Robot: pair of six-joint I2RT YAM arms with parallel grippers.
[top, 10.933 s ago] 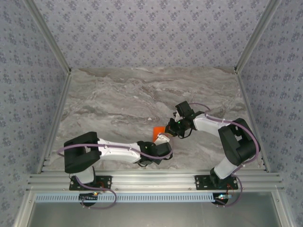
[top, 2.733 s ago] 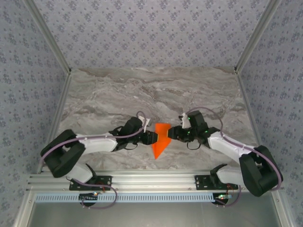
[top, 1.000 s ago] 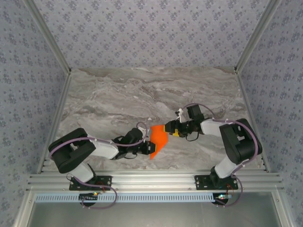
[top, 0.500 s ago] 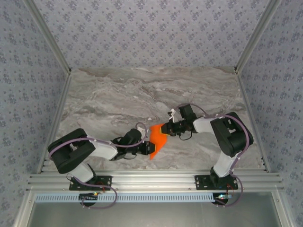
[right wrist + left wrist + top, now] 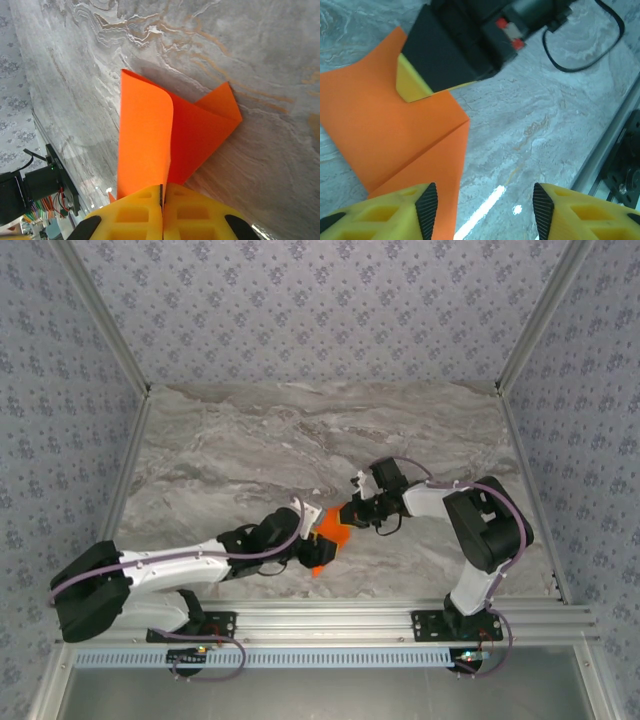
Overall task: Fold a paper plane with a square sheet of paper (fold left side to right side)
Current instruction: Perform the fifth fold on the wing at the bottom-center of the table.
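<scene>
The left arm lies low from its base at the near left of the table [image 5: 250, 440] and stretches rightward toward the middle. The left fingers [image 5: 308, 543] sit at the near left edge of the paper [image 5: 395, 130] and are spread wide, with nothing between them. The left wrist view shows one of them over the paper's near corner, though contact cannot be told. It also shows a diagonal crease across the flat orange paper, which lies on the table between the two arms' tips.

The right wrist view adds that one flap curls up off the table in a soft loop, while the rest lies flat. The right fingers [image 5: 163, 199] are pressed together on that flap's edge at the paper's far right side. Behind them, the right arm rises from its near-right base, bends sharply at the elbow and reaches left.
</scene>
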